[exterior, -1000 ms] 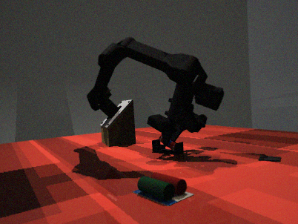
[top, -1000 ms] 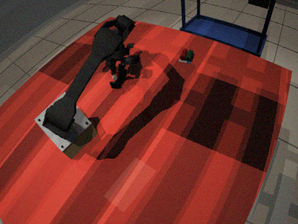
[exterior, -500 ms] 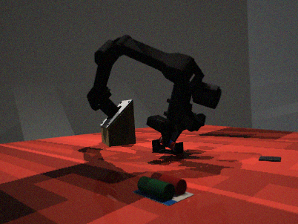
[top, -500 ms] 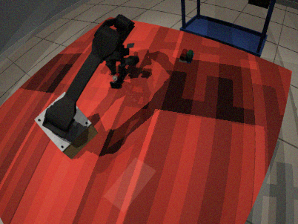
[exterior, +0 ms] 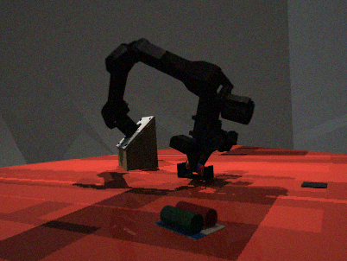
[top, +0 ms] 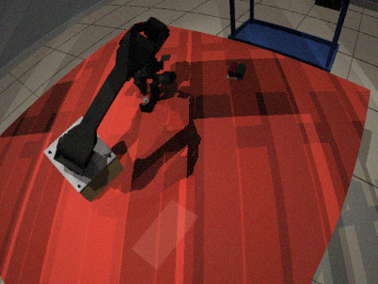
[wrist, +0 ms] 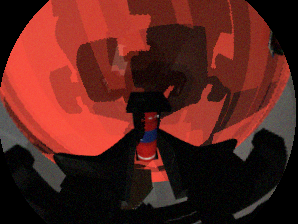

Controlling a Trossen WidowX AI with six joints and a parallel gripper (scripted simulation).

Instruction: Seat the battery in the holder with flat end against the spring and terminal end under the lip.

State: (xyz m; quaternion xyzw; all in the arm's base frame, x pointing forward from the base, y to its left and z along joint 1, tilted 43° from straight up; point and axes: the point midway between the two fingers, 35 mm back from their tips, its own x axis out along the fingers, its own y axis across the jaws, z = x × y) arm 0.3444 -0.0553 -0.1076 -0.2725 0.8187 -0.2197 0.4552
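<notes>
The black holder (top: 147, 108) (exterior: 183, 170) (wrist: 148, 103) lies on the red table, a raised block at each end. The battery (top: 146, 100) (wrist: 149, 136) is red with a blue band. It lies lengthwise between the end blocks. In the top view its pale base-side end shows above the nearer block; in the wrist view its far end is close to the far block. My gripper (exterior: 194, 166) (wrist: 145, 131) points down over the holder, shut on the battery. The fingers hide the spring and lip; I cannot tell whether the battery rests flat or tilted.
A green cylinder (top: 241, 71) (exterior: 181, 219) and a dark red cylinder (exterior: 203, 212) lie side by side on a small blue and white base, away from the holder. A small dark flat piece (top: 165, 57) (exterior: 314, 185) lies beyond the gripper. A blue rack (top: 287, 42) stands past the table edge.
</notes>
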